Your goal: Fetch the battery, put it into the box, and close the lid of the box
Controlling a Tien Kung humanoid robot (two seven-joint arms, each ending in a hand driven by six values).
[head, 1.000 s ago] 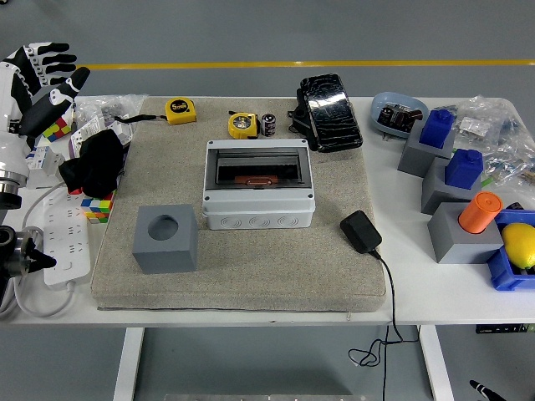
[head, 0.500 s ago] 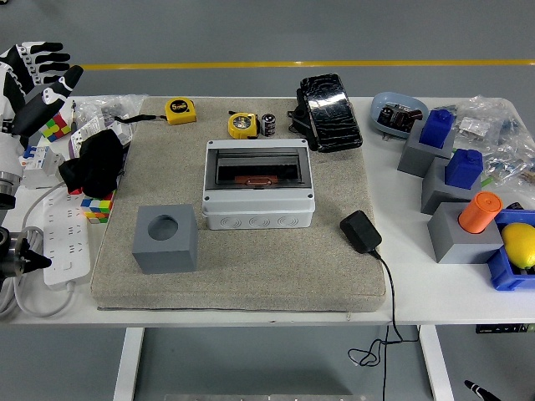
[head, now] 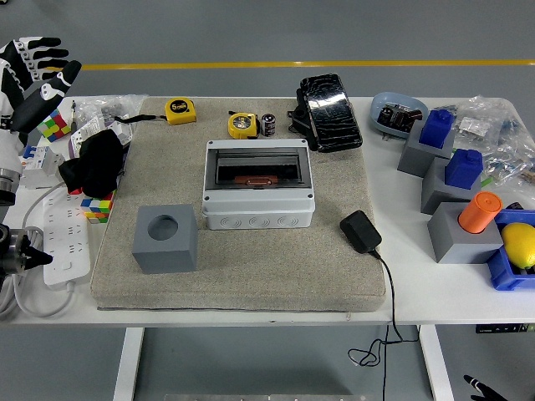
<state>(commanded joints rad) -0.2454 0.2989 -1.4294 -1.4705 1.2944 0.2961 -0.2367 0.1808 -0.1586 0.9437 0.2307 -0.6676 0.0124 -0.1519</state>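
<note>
Your robot's left hand (head: 38, 71) hangs at the upper left of the frame, fingers spread and holding nothing, well apart from the battery (head: 268, 124) it must fetch. That small black cylinder stands upright at the top centre of the beige mat (head: 276, 267), just beside a yellow tape measure (head: 242, 125) on its left and near a glossy black case (head: 331, 102) on its right. Below it, at mid-frame, the grey junction box (head: 259, 194) sits with its interior showing dark through the top; whether the lid (head: 257, 149) is a clear cover already down or raised cannot be told from here. The right hand is out of view apart from a dark tip at the lower right corner, so its fingers cannot be judged. To do the fetch well, you likely need to bring the left hand across above the black cloth (head: 96, 163) and the second tape measure (head: 180, 110), descend on the battery from above, and pinch it on the side away from its yellow neighbour, so the cylinder is not tipped over.
</note>
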